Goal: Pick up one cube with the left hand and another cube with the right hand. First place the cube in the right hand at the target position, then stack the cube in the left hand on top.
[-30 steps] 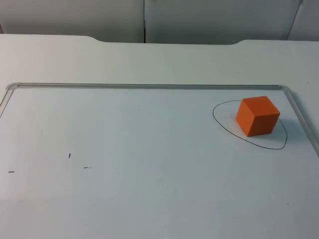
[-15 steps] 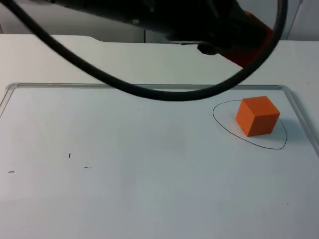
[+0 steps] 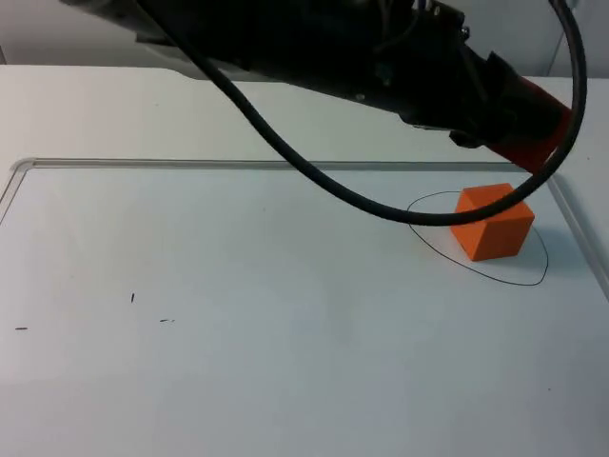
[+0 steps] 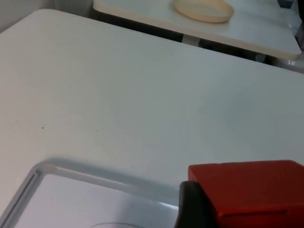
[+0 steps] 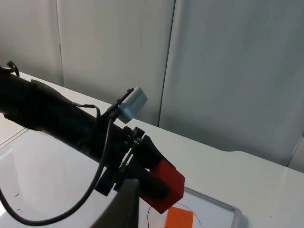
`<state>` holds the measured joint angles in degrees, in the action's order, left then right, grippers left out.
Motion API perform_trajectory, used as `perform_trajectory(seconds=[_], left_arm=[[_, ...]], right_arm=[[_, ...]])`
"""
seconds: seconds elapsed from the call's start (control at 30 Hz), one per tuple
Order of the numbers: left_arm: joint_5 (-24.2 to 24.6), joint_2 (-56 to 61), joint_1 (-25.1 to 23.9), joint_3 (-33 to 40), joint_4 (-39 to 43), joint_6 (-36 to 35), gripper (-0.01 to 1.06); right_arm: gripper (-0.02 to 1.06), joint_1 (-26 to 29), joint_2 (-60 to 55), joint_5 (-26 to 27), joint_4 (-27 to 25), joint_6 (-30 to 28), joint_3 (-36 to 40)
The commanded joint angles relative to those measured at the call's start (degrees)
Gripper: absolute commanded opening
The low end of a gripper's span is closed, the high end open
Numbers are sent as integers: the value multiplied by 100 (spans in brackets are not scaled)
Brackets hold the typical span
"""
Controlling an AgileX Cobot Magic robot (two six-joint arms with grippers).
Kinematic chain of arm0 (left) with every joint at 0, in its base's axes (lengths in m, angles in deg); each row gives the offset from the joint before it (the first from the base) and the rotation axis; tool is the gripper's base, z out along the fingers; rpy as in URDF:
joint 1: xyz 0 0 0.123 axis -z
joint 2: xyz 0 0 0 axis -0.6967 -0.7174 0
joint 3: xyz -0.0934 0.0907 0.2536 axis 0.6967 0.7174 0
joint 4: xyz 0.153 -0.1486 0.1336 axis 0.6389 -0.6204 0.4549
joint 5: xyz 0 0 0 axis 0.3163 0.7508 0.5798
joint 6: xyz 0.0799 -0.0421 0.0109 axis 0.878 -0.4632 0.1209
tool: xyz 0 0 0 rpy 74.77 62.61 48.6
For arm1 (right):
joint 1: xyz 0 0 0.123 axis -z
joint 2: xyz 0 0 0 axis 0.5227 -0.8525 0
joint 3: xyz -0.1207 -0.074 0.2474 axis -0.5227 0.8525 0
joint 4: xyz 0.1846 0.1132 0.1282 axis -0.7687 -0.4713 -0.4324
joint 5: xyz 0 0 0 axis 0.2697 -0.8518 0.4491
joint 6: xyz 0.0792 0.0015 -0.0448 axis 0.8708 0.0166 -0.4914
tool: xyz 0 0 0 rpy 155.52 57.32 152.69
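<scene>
The left gripper [image 3: 533,143], clenched on a red cube [image 4: 251,187], hangs just above the orange cube [image 3: 492,222] near the board's [image 3: 285,164] right edge.

- A red cube [image 3: 531,133] is being carried in the left gripper [image 3: 533,143], fingers closed on it.
- An orange cube [image 3: 492,223] is sitting just below that gripper, inside a drawn outline [image 3: 476,268] on the whiteboard [image 3: 238,333].
</scene>
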<state>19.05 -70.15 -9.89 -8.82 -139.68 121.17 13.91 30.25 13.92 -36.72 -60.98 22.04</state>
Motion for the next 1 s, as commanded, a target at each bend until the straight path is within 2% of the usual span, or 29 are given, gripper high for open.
perform_trajectory(seconds=[0.0, 0.13, 0.4, 0.53, 0.67, 0.97], left_arm=[[205, -104, 93, -272, -90, 5, 16], [171, -524, 192, -800, -90, 10, 16], [38, -1094, 192, -1407, -90, -80, 16], [-76, -1260, 192, -1499, -90, -96, 16], [-231, -1422, 181, -1608, -90, -106, 16], [-432, -1510, 181, -1608, -90, 36, 16]], right_arm=[[104, -15, 17, 25, 79, 4, 34], [104, -15, 17, 25, 79, 4, 34], [104, -15, 17, 25, 90, 4, 34], [104, -15, 17, 73, 100, 4, 129], [104, -15, 17, 355, 70, 4, 553], [104, -15, 17, 474, 70, 4, 634]])
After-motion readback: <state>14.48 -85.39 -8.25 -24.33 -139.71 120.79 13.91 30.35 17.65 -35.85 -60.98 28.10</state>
